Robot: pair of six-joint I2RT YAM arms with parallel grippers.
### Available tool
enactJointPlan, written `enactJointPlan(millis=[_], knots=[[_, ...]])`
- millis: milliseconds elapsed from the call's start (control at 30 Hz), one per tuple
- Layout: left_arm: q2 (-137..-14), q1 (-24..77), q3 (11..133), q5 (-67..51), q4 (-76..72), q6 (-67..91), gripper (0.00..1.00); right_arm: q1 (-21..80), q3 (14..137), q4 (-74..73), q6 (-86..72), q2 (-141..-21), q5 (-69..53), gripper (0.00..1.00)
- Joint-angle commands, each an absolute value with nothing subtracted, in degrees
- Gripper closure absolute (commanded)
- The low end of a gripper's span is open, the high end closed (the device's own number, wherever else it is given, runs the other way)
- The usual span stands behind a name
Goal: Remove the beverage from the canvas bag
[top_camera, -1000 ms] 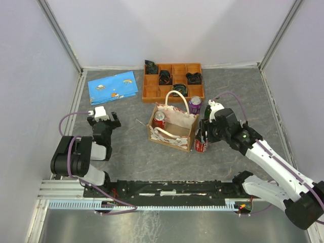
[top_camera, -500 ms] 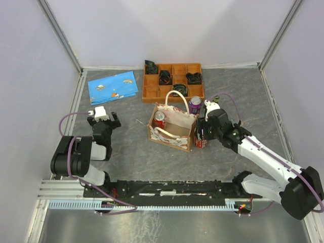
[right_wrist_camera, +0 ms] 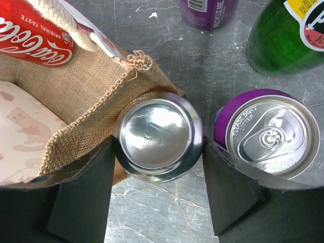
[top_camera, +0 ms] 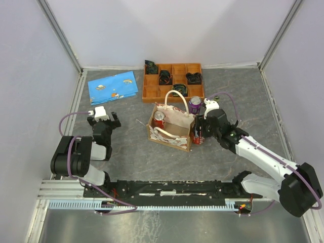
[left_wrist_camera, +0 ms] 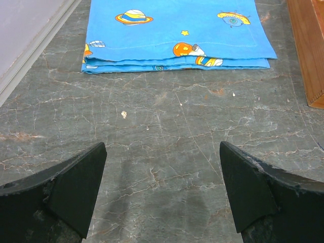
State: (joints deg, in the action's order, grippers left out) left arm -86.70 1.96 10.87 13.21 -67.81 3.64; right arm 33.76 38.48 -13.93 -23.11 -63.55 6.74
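Observation:
The canvas bag stands open mid-table, with a red cola can upright in its left end; its brown weave and that can also show in the right wrist view. My right gripper is just outside the bag's right wall, shut on another red can. In the right wrist view my right gripper has one finger on each side of this can's silver end. My left gripper is open and empty at the left, over bare table.
A purple can stands right beside my right finger, a second purple can and a green bottle behind it. An orange compartment tray sits at the back. A blue printed cloth lies back left.
My right gripper has moved left and a little away from the near edge with the red can, ending against the bag's right side. The left arm has not moved.

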Motion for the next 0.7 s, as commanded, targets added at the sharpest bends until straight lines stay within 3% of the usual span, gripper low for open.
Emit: enactJointPlan(millis=[0, 133, 367, 667], knots=[[-86.9, 1.8, 12.0, 13.7, -70.1, 3.4, 0.01, 34.1, 37.5, -14.0, -24.1, -62.6, 6.3, 1.0], [-86.8, 1.9, 12.0, 13.7, -70.1, 3.4, 0.01, 34.2, 38.0, -19.6, -24.1, -60.8, 6.4, 0.97], [-86.8, 1.8, 12.0, 13.7, -70.1, 3.4, 0.01, 34.2, 39.4, -26.0, -23.6, -60.0, 6.5, 0.46], [-86.8, 1.9, 12.0, 13.8, -70.1, 3.4, 0.01, 34.6, 43.2, -27.5, -23.4, -62.8, 6.2, 0.15]])
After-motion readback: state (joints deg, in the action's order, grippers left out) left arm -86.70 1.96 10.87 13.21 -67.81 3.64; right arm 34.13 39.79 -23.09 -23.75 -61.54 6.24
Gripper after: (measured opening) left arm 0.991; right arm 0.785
